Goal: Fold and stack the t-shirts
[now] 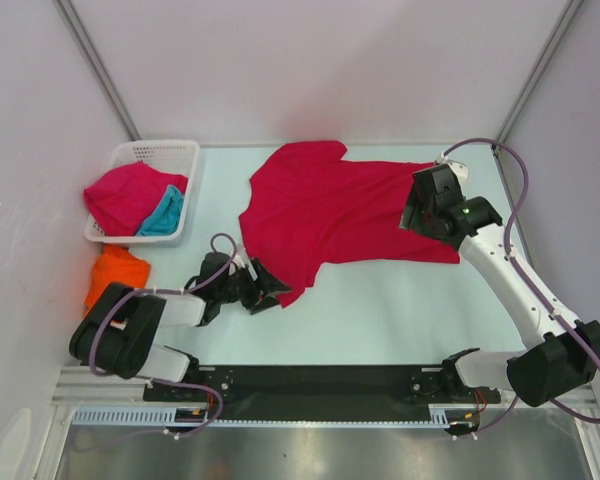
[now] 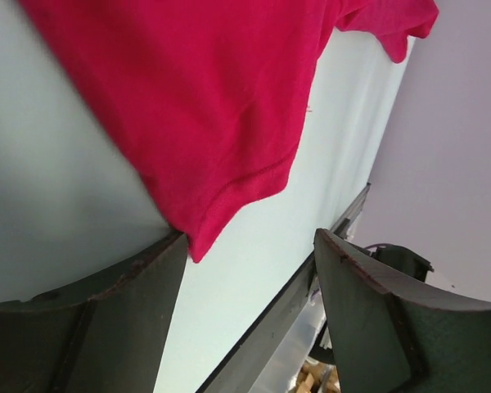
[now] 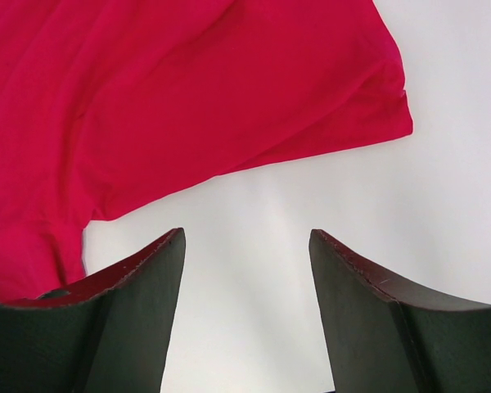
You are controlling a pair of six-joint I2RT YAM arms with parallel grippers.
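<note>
So the red t-shirt [image 1: 340,205] lies spread out on the worktop [image 1: 380,310]. The left tool [image 1: 263,290] sits at its near sleeve tip, jaws wide, gripping nothing. The right tool [image 1: 420,207] is over the hem end, also spread and empty. A second red shirt [image 1: 125,195] and a teal shirt [image 1: 165,215] are in the basket [image 1: 150,153].

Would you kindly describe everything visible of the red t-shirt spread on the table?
The red t-shirt is soft crimson cloth, lying unfolded and flat on the table, wrinkled, sleeves pointing to the far and near edges, hem toward the right. The open left gripper sits at the near sleeve's tip; the open right gripper is by the hem. Neither holds it.
</note>
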